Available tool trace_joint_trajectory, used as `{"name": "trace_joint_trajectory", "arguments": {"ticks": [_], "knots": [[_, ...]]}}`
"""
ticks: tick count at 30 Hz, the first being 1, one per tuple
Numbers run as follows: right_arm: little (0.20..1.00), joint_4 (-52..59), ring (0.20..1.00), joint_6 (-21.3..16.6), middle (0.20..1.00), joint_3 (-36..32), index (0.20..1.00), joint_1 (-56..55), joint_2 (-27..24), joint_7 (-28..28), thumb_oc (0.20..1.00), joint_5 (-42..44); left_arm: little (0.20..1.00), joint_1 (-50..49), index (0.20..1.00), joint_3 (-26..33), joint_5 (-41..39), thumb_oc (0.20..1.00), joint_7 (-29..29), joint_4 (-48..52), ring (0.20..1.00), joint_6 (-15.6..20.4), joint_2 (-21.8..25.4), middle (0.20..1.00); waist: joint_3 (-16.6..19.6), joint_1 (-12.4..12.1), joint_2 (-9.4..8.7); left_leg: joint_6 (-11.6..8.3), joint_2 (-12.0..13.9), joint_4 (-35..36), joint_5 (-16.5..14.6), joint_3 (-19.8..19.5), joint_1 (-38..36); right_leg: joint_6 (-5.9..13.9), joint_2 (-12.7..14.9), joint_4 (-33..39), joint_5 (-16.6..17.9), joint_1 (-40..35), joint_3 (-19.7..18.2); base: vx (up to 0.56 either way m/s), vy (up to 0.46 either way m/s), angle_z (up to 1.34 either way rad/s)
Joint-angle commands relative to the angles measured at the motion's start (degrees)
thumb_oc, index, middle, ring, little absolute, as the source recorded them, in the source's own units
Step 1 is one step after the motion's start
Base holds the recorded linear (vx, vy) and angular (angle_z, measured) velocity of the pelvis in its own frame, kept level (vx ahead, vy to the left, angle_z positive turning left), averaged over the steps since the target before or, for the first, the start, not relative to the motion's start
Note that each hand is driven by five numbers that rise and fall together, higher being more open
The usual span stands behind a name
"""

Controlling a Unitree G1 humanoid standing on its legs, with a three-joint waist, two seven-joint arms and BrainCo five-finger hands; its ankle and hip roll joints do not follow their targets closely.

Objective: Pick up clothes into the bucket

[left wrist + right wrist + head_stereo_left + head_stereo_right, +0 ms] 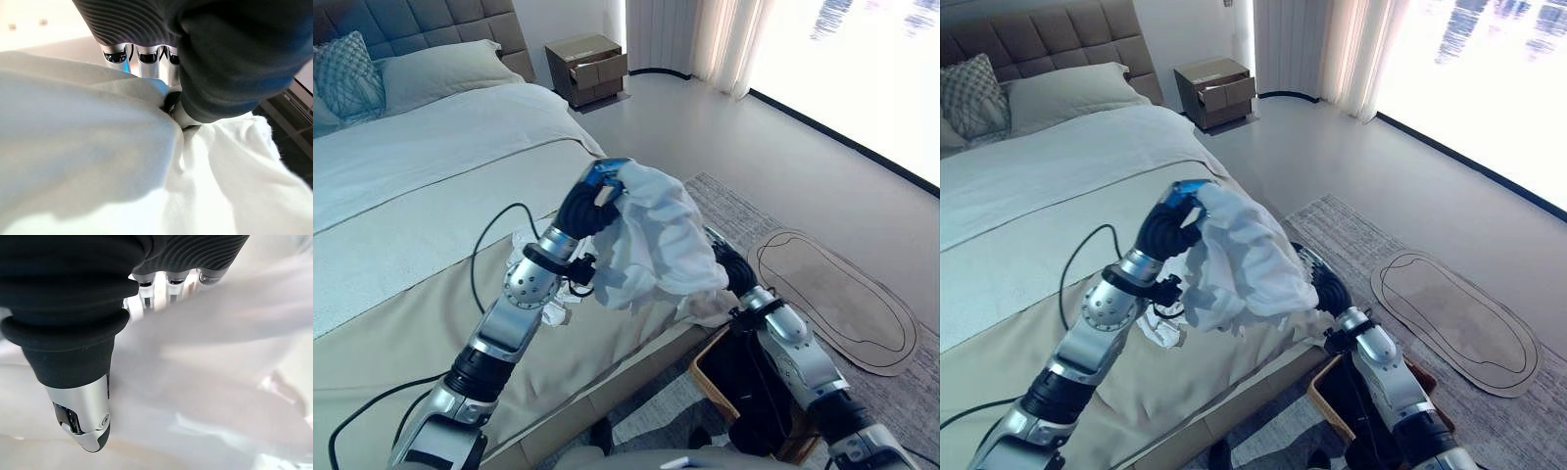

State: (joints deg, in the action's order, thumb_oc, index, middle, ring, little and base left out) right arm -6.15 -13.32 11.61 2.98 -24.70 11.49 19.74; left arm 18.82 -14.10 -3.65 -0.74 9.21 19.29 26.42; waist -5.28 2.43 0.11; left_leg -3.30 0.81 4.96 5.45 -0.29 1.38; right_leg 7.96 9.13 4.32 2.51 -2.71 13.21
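Bedroom with a beige-covered bed (401, 294), a wooden nightstand (589, 67) by the far wall and a grey rug (724, 211) beside bright curtained windows. At the bed's edge, the left hand (590, 203) is raised, its fingers (146, 63) curled over a bunched white garment (656, 245) and pinching the cloth against the thumb, as the left wrist view shows. The garment hangs down from those fingers, clear of the bedcover, and drapes over the right hand (1324, 282), which reaches in from below; its fingers (168, 284) lie against the cloth, but they are spread open and do not grip it. A dark-lined wooden bucket (724, 377) stands on the floor below the right arm, beside the bed frame.
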Motion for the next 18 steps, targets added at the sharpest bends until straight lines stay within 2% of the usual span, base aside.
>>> {"name": "trace_joint_trajectory", "arguments": {"ticks": [1, 3, 8, 18], "knots": [[1.0, 7.4, 1.0, -3.7, 1.0, -4.9, 1.0, 0.2, 1.6, -2.9, 1.0, 1.8, 0.2, 2.3, 0.2, 3.8, 8.8, 0.2, 5.1, -4.3, 0.2, 1.2, 1.8, 0.2, 2.6, 1.1, -2.26, 0.92, 0.4, -0.9, -4.2, 0.7, -1.9, 1.89, 1.4, -4.1, 2.6, 3.2, 0.3, 0.0, 0.0, 0.0], [1.0, 10.7, 1.0, -4.0, 1.0, -6.2, 1.0, -1.0, 2.2, -2.3, 1.0, 3.9, 0.2, 1.7, 0.2, 4.3, 10.2, 0.2, 5.7, -5.5, 0.2, 1.0, 2.1, 0.2, 2.6, 1.4, -2.32, 0.94, 0.4, -0.9, -4.2, 0.8, -2.0, 1.87, 1.4, -4.2, 2.5, 3.2, 0.2, 0.0, 0.0, 0.0], [1.0, 15.7, 1.0, -3.7, 1.0, -4.7, 1.0, -0.2, 1.8, -1.0, 1.0, 3.7, 0.2, 1.8, 0.2, 3.7, 13.8, 0.2, 5.8, -7.2, 0.2, 0.6, 2.5, 0.2, 2.8, 1.6, -2.45, 0.99, 0.4, -1.0, -4.3, 1.0, -2.2, 1.85, 1.3, -4.2, 2.6, 3.2, -0.2, -0.01, -0.002, -0.06], [1.0, 21.5, 1.0, -0.5, 1.0, 6.2, 1.0, 6.6, 2.7, 1.8, 1.0, 2.6, 0.2, 3.3, 0.2, 2.2, 20.1, 0.2, 6.7, -6.9, 0.2, -0.2, 3.0, 0.2, 2.5, 1.0, -2.5, 1.0, 0.3, -1.3, -4.2, 1.2, -1.7, 1.66, 1.3, -3.9, 2.9, 3.6, -0.5, -0.02, -0.001, -0.02]]}}
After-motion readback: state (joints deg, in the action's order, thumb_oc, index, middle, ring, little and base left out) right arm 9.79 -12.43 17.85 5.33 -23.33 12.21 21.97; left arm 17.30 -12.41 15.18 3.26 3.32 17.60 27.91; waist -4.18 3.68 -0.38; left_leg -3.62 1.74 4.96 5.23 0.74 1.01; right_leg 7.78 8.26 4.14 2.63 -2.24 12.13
